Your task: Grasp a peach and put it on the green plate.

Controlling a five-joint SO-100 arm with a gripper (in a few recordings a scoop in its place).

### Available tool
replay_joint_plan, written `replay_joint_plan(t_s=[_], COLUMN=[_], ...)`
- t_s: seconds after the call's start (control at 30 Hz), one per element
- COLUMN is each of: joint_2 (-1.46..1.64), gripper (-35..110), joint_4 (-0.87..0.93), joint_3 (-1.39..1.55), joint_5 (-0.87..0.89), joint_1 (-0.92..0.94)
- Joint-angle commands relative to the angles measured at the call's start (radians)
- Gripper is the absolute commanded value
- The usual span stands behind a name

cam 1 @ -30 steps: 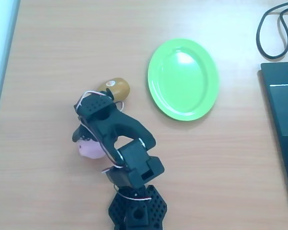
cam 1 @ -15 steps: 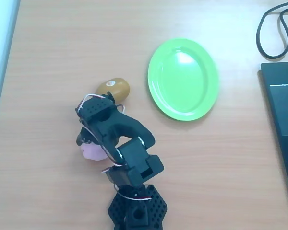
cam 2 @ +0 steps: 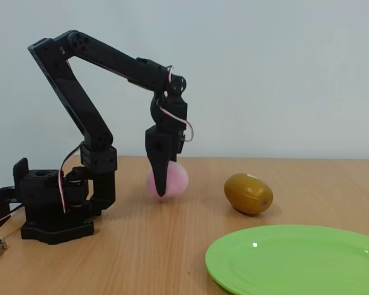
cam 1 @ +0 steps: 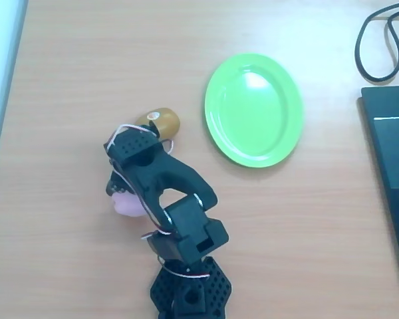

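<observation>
In the overhead view we see the peach [cam 1: 125, 205] on the tabletop [cam 1: 66, 80], partly under the black end effector [cam 1: 117, 191], poking out at its 7 o'clock. The green plate [cam 1: 254, 109] lies well apart at 2 o'clock.

In the fixed view the end effector [cam 2: 162, 184] points down, its fingers against the peach [cam 2: 175, 179], pale pink, smooth and round. We cannot tell whether they are clamped on it.

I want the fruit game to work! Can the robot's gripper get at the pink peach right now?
Probably yes. The gripper is already down at the peach, fingers on either side of it. The brown fruit sits apart.
</observation>
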Motion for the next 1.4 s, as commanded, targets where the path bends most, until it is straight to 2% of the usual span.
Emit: replay_joint_plan(t_s=[0.0, 0.3, 0.8, 1.37], joint_2=[0.044, 0.031, -0.083, -0.259], gripper=[36, 36, 37, 36], joint_4=[0.063, 0.196, 0.275, 0.322], joint_3=[-0.087, -0.301, -0.581, -0.788], joint_5=[0.017, 0.127, 0.364, 0.446], joint_1=[0.002, 0.075, 0.357, 0.675])
